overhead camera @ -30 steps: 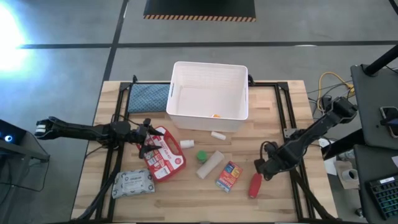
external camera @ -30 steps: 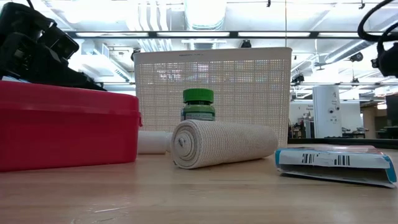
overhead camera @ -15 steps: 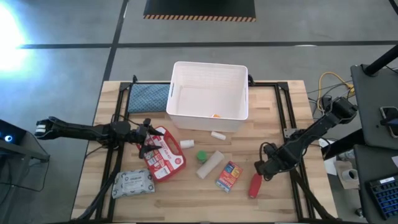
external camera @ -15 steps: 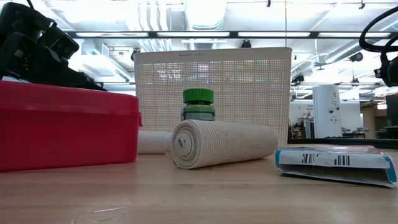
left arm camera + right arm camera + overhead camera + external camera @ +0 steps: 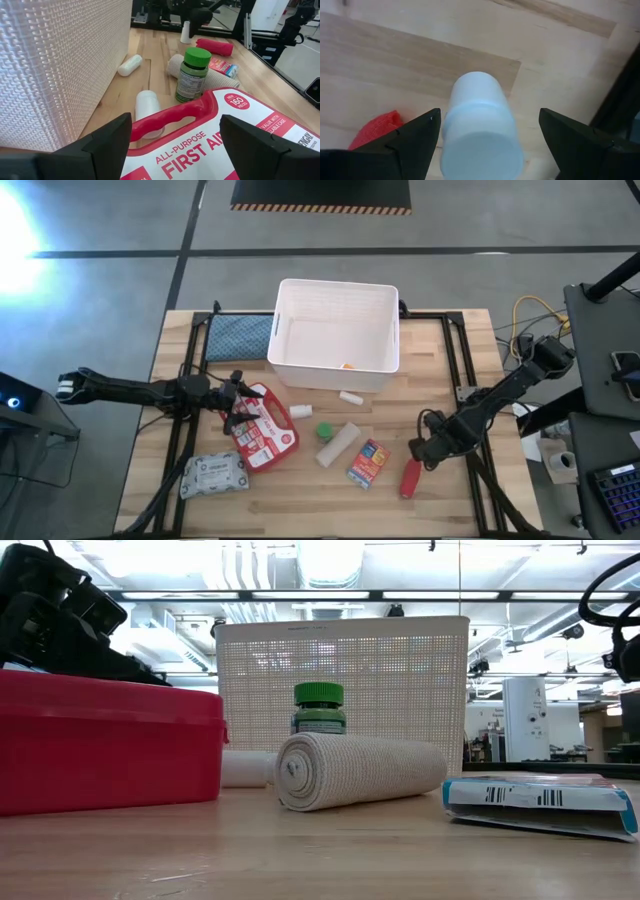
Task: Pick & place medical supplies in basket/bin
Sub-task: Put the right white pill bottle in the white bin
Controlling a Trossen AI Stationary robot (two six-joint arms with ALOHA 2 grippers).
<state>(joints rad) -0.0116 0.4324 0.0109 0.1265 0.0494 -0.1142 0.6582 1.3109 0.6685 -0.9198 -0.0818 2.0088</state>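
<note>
Left gripper (image 5: 237, 403) over the handle end of the red-and-white first-aid pouch (image 5: 268, 430), left of the table's (image 5: 300, 505) middle: fingers spread wide to either side of the red handle, gripping nothing. Right gripper (image 5: 422, 450) near the right edge, fingers likewise wide, poised above a small upright white plastic cylinder (image 5: 480, 125), just beside the red tube (image 5: 410, 478). Large white slotted plastic tub (image 5: 338, 283) at the middle of the back edge. Between tub and front edge: green-capped bottle (image 5: 325, 429), beige bandage roll (image 5: 337, 444), small orange-blue box (image 5: 368, 463). Grey-white wipes pack (image 5: 214, 475) near the front-left corner.
</note>
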